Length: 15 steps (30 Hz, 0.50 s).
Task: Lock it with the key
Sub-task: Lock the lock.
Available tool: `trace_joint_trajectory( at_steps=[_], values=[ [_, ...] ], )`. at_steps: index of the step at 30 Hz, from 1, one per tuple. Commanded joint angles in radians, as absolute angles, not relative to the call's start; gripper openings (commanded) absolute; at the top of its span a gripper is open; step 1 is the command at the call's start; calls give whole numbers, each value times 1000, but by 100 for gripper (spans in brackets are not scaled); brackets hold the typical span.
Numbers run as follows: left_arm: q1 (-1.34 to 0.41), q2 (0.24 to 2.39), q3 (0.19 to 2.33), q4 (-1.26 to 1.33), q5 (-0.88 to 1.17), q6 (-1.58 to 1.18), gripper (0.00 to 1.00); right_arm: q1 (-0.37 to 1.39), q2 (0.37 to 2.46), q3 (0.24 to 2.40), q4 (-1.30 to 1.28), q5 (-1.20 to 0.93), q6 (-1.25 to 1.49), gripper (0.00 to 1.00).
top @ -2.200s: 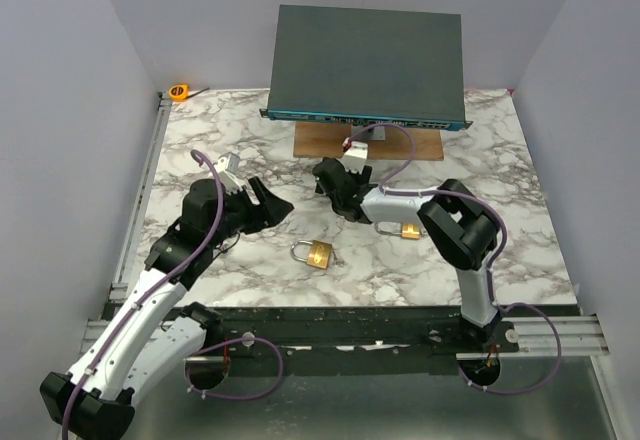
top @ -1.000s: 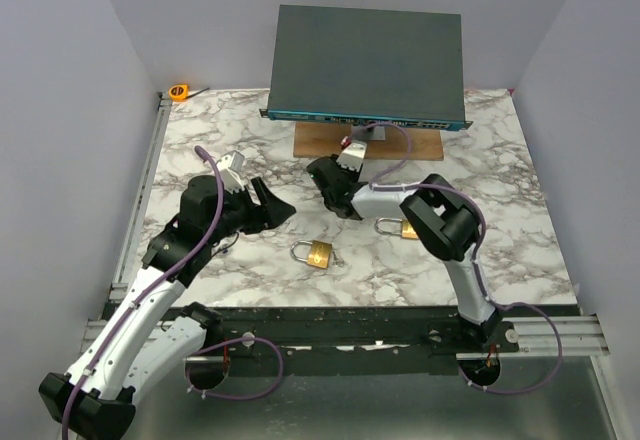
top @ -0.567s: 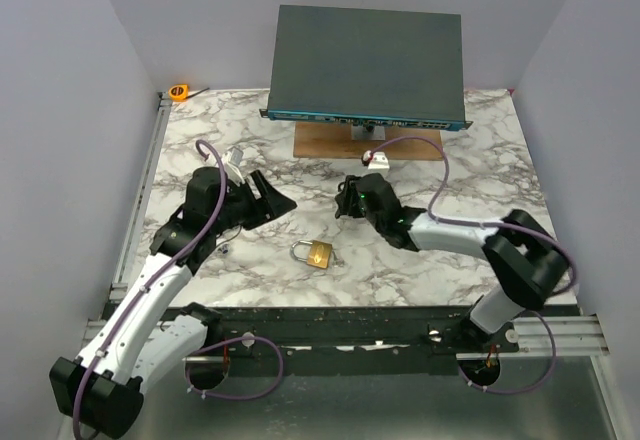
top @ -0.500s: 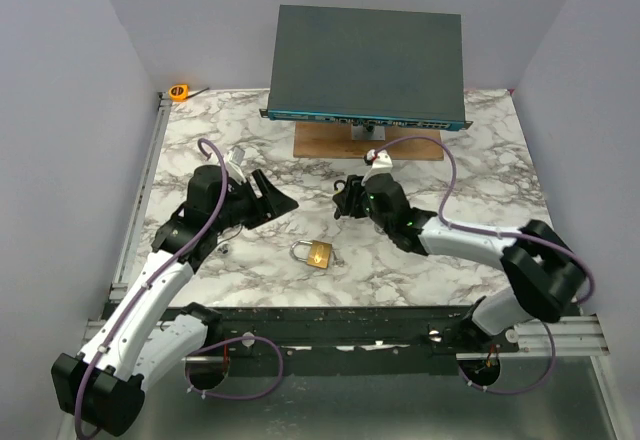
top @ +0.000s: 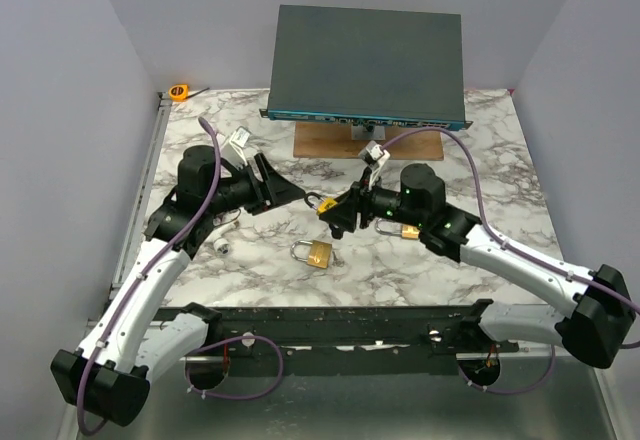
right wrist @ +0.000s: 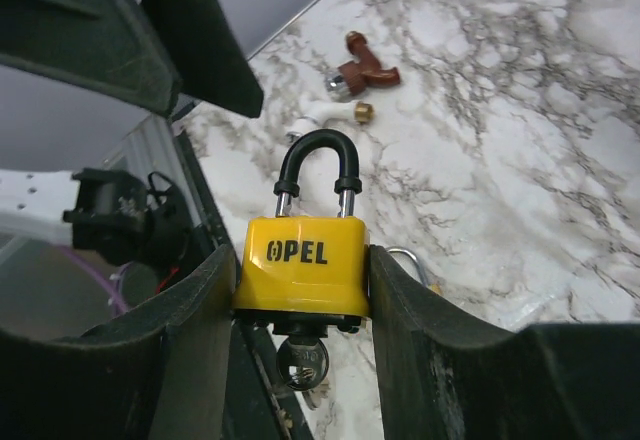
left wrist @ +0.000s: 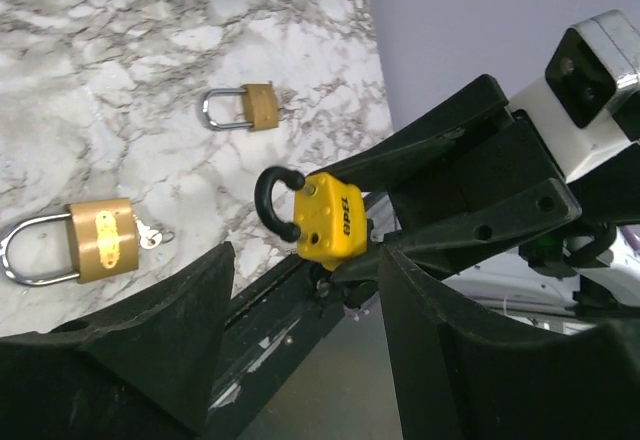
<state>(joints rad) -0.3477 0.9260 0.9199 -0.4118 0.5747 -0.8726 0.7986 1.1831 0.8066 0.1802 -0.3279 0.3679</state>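
Observation:
My right gripper (top: 338, 212) is shut on a yellow padlock (top: 328, 205) marked OPEL and holds it above the table. In the right wrist view the padlock (right wrist: 303, 280) stands upright between my fingers, black shackle up. A black-headed key (right wrist: 300, 365) sticks out of its bottom. My left gripper (top: 296, 194) is open and empty, pointing at the padlock from the left, just short of it. In the left wrist view the padlock (left wrist: 325, 222) shows beyond my open fingers (left wrist: 150, 350), with the key end hidden.
A brass padlock (top: 316, 253) with keys lies on the marble table (top: 480, 160) below the grippers. A smaller brass padlock (top: 403, 230) lies to its right. A grey box (top: 365, 60) on a wooden block stands at the back. Small red-brown and white pieces (right wrist: 362, 75) lie at left.
My right arm has swung forward and left from the back centre and now holds the yellow padlock in the air. My left gripper has risen and moved right toward it.

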Motion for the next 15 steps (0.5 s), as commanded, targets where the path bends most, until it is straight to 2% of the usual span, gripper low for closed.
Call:
trace_joint_trajectory(
  at_steps=[1, 5, 15],
  values=[
    [-336, 929, 974, -439, 677, -890, 57, 802, 1131, 917, 69, -513, 305, 1],
    [-336, 940, 977, -461, 687, -886, 51, 802, 1126, 982, 21, -580, 292, 1],
    [-336, 925, 976, -448, 775, -951, 51, 802, 1144, 1047, -58, -614, 238, 1]
  ],
)
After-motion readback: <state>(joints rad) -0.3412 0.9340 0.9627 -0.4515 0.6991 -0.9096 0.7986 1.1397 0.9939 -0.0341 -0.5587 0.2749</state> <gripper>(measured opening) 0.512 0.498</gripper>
